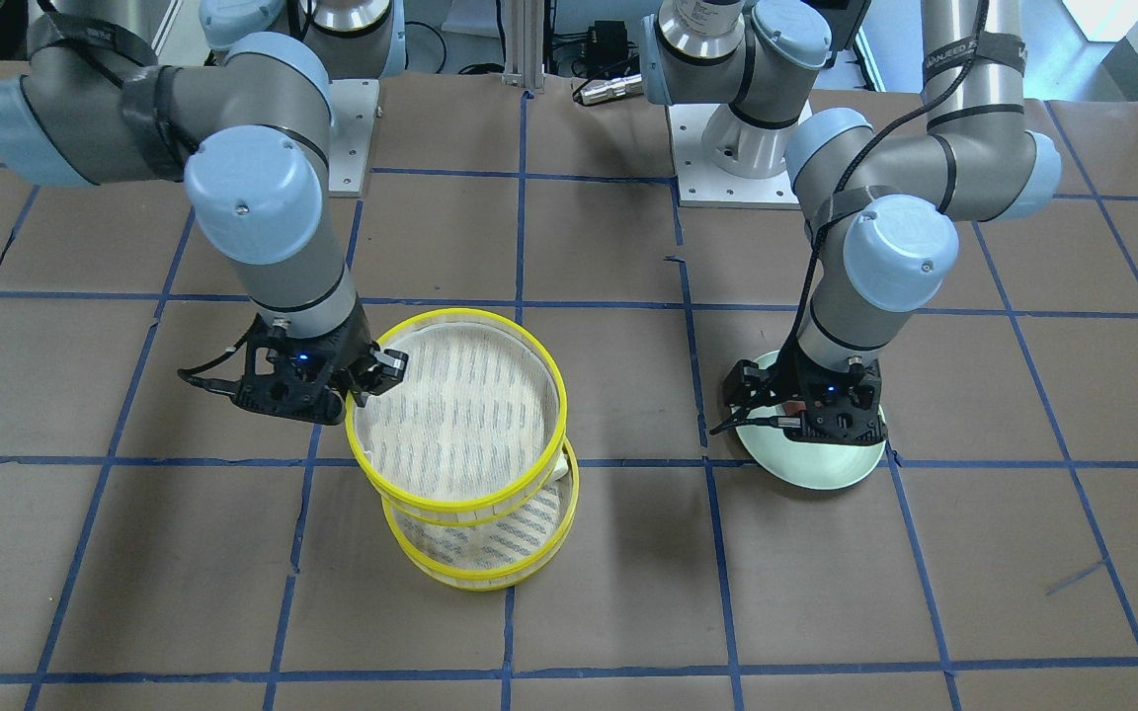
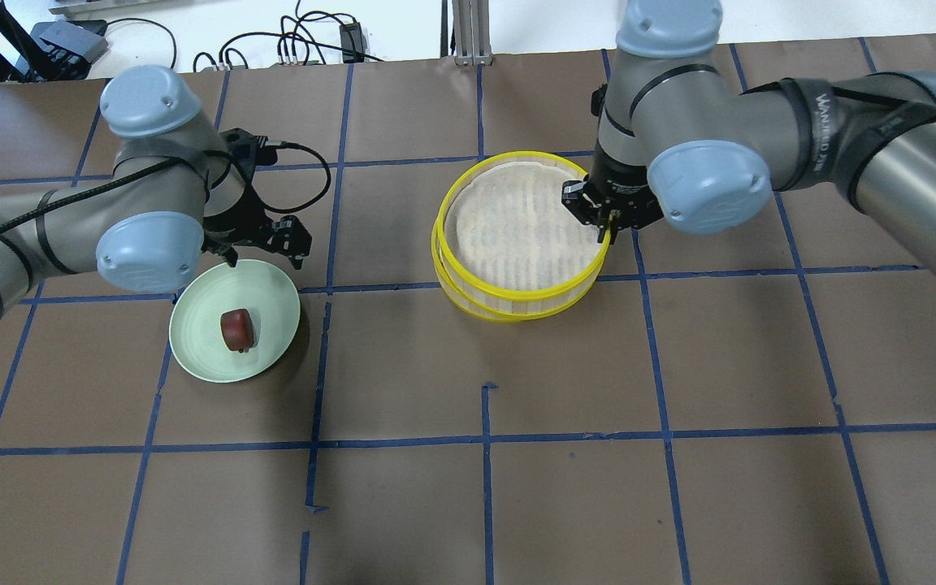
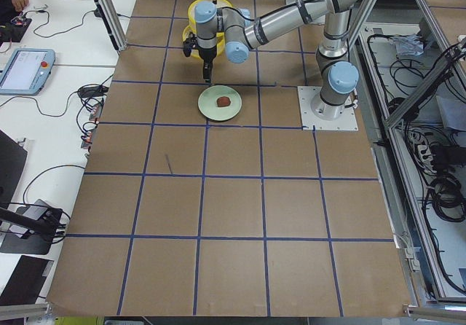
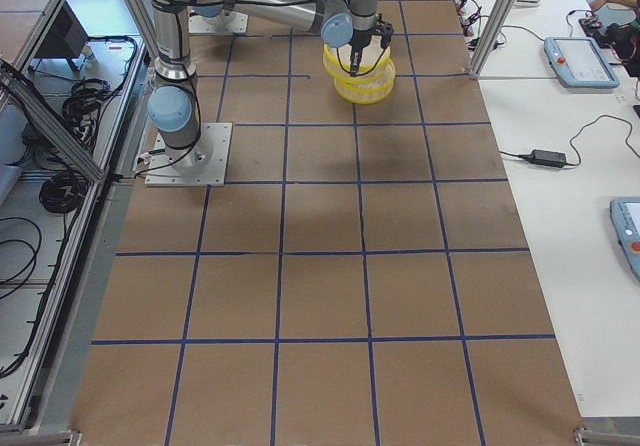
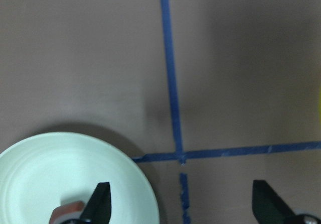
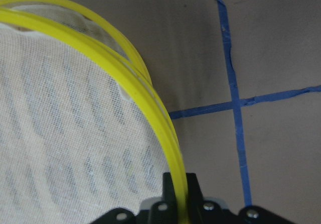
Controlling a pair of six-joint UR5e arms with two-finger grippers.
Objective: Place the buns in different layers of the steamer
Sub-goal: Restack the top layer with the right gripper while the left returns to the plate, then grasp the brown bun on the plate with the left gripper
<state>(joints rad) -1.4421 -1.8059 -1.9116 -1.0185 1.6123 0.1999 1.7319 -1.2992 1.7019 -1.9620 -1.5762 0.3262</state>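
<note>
The steamer's upper layer (image 2: 517, 227), yellow-rimmed with a white mesh floor, is empty and hangs tilted above the lower layer (image 1: 490, 553). My right gripper (image 2: 604, 227) is shut on its rim, as the right wrist view (image 6: 175, 194) shows. A small white lump (image 1: 561, 470) peeks out between the layers; I cannot tell if it is the white bun. The reddish-brown bun (image 2: 238, 329) lies on a pale green plate (image 2: 273, 305). My left gripper (image 2: 263, 258) is open and empty over the plate's far edge (image 5: 183, 204).
Brown table paper with a blue tape grid (image 2: 484, 439). The arm base plates (image 1: 737, 168) stand at the robot's side of the table. Cables and an aluminium post (image 2: 468, 32) lie beyond the far edge.
</note>
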